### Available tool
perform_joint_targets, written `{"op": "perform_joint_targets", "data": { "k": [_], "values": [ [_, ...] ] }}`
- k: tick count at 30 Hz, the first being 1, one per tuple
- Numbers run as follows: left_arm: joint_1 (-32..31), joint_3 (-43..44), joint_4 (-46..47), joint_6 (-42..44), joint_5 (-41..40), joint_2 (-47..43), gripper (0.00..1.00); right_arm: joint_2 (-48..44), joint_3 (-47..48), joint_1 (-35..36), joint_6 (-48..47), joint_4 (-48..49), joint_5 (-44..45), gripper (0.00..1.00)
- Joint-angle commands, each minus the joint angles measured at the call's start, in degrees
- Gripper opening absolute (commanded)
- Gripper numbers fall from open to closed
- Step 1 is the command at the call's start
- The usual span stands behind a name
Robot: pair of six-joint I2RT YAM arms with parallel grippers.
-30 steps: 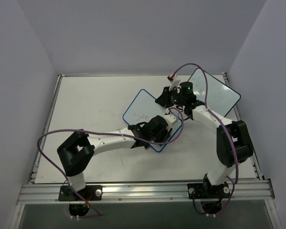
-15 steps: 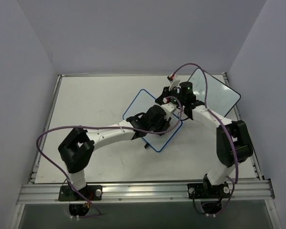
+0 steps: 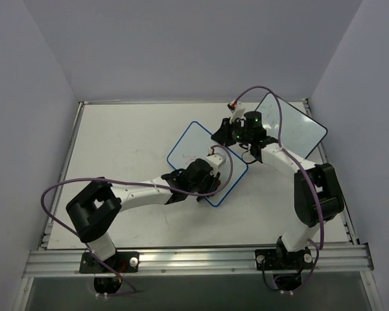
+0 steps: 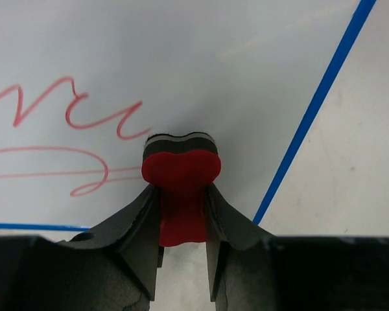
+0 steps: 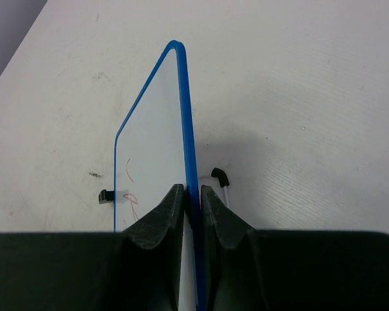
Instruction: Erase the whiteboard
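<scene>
Whiteboard (image 3: 196, 141), blue-framed: was held tilted up near the middle of the table (image 3: 120, 139), a little toward the right edge, turned cornerwise. Red writing (image 4: 84, 113) remained on its face, to the left of the eraser in the left wrist view.

Eraser (image 4: 181, 170), red body with a dark felt layer: stood with the felt against the board face, close to the board's near corner, just beside the red strokes.

Left gripper (image 4: 182, 201): jaws narrowly parted, clamped on both sides of the eraser.

Right gripper (image 5: 192, 194): jaws almost together, pinching the blue frame at the board's far right edge. The board appeared edge-on in the right wrist view.

Second board (image 3: 298, 129), white: lay at the far right corner of the table, partly under the right arm.
</scene>
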Motion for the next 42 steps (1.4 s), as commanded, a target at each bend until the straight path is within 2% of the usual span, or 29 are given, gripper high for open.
{"op": "perform_joint_targets", "data": {
  "k": [1, 8, 19, 25, 31, 42],
  "values": [
    [-0.07, -4.42, 0.47, -2.01, -1.14, -1.16, 0.02, 1.18, 0.84, 2.28, 0.05, -3.8, -1.85, 0.0],
    [-0.07, -4.25, -0.22, -1.66, -1.58, -1.25, 0.02, 1.27, 1.1, 2.28, -0.21, -3.98, -1.76, 0.0],
    [2.04, 7.69, -5.49, 3.08, -1.14, 2.88, 0.02, 1.01, 1.28, 2.37, -0.83, -4.86, -1.59, 0.0],
    [5.64, 10.17, -5.15, 3.35, 1.76, 3.23, 0.02, 1.09, 1.28, 2.37, -0.83, -4.86, -1.41, 0.0],
    [6.96, 7.8, -3.04, 2.3, 2.99, 3.76, 0.02, 1.27, 1.46, 2.28, -0.83, -4.86, -1.5, 0.0],
    [5.56, -4.85, 2.94, -2.0, 2.99, -0.63, 0.02, 1.62, 1.28, 2.46, -0.57, -4.42, -1.59, 0.0]
  ]
}}
